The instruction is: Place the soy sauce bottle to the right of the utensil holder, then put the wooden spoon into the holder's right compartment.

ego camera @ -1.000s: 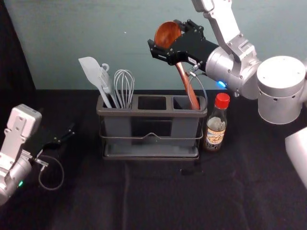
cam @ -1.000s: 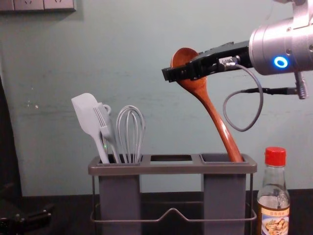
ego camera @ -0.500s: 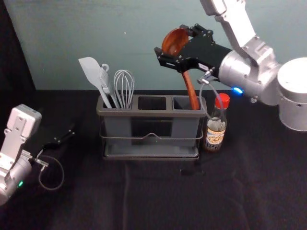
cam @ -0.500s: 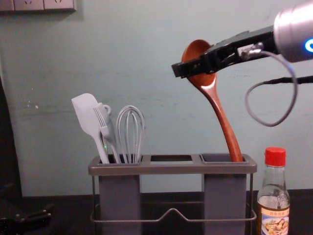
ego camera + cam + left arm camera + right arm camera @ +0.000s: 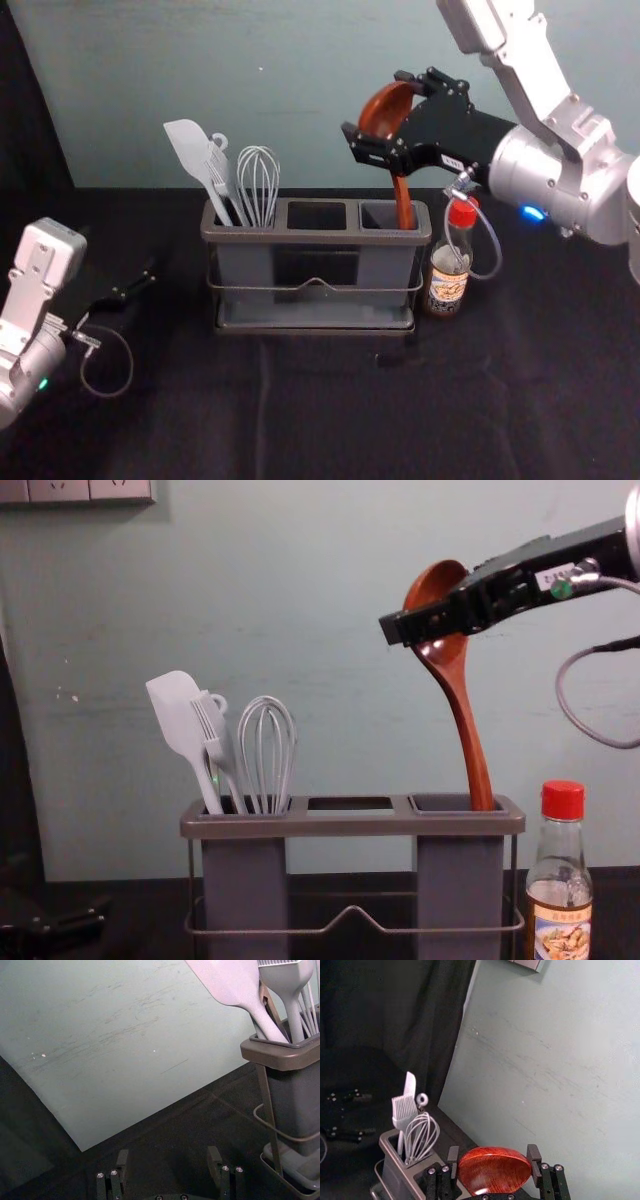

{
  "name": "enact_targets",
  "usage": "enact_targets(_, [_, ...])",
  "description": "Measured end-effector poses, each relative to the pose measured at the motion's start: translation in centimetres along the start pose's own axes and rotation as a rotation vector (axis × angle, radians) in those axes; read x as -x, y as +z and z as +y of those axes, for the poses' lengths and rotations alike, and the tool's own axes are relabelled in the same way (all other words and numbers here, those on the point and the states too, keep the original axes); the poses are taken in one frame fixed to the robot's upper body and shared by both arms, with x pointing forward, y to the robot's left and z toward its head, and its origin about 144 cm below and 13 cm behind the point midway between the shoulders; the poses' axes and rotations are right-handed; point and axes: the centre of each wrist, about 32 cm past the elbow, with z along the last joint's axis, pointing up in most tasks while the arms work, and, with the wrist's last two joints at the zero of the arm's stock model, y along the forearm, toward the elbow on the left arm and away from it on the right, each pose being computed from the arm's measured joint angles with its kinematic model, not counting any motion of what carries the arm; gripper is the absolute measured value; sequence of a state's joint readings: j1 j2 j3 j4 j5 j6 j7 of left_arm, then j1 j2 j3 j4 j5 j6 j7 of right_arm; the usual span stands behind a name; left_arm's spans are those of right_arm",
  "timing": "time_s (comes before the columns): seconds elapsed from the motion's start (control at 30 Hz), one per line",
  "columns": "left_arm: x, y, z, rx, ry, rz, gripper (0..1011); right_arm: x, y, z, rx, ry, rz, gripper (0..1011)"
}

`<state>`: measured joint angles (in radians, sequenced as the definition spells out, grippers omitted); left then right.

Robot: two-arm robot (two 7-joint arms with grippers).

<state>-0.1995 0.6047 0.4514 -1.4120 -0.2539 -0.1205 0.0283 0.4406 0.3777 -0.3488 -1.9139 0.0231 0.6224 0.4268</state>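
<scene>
Your right gripper (image 5: pixel 376 102), up in the right half of the head view, holds the wooden spoon (image 5: pixel 470 735) with one finger on each side of its round bowl. The spoon stands bowl up, with a small lean. Its handle goes down into the right compartment (image 5: pixel 458 890) of the utensil holder (image 5: pixel 350 826), right of the middle in the chest view. The front rim hides the handle's end, so you can't tell if it touches the bottom.

Your left gripper (image 5: pixel 168 1159) is parked at the lower left of the head view, with its fingers wide apart and nothing in them.

The soy sauce bottle (image 5: pixel 447 272) stands upright on the desk (image 5: pixel 320 400), just right of the holder, so that part looks done. It looks like hard glass, heavier than the spoon. If you must move it, hug its body, not the red cap.

The spoon should feel light and stiff. It won't bend, but the shiny wood may slip or spin. The sides of the bowl are a good place to hold, since the handle stays free to go in. Next, bring it down gently if there is room, then let go. Open too high and it may drop or tip onto the rim.
</scene>
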Motion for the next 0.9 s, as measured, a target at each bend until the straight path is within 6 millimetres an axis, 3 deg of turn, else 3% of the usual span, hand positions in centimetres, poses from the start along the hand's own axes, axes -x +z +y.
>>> enact_targets(0.37, [0.0,0.0,0.0,0.0,0.0,0.0,1012,-0.2,-0.8,-0.9,0.009,-0.016,0.014,838])
enact_targets(0.9, [0.0,0.0,0.0,0.0,0.0,0.0,1011,-0.9,-3.7,0.2,-0.016,-0.002,0.152,839])
